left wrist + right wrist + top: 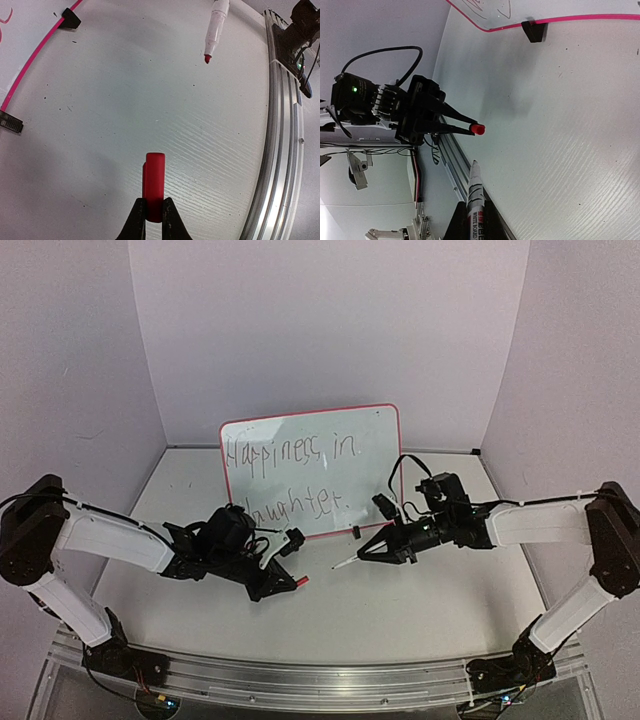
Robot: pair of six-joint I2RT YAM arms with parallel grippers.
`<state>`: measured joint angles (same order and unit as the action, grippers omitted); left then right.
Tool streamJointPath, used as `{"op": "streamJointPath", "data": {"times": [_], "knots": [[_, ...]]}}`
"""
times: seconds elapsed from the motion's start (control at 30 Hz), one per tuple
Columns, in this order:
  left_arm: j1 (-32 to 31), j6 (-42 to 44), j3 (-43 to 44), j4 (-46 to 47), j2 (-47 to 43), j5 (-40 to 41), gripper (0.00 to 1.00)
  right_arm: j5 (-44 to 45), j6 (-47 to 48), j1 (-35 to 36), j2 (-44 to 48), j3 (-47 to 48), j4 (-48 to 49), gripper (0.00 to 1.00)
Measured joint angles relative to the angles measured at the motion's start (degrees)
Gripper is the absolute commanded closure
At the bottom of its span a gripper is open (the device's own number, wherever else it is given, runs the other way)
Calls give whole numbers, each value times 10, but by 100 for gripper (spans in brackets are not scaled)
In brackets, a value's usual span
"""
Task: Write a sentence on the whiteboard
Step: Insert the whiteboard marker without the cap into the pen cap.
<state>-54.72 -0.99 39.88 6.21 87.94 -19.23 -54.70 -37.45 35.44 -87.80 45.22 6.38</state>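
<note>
Alignment matters: left end effector (pixel 154 209) clenches a red cylindrical cap (pixel 155 180), right end effector (pixel 473 212) a white marker (pixel 474 185); they should meet coaxially.

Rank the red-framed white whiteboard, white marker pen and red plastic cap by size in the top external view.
1. red-framed white whiteboard, clearly largest
2. white marker pen, partly hidden
3. red plastic cap, only tip visible
</note>
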Motion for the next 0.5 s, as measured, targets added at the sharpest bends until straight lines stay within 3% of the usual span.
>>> {"op": "streamJointPath", "data": {"times": [0.5], "knots": [[0, 32, 44, -22, 0, -53, 100, -40, -34, 3, -43, 4, 38, 100]]}}
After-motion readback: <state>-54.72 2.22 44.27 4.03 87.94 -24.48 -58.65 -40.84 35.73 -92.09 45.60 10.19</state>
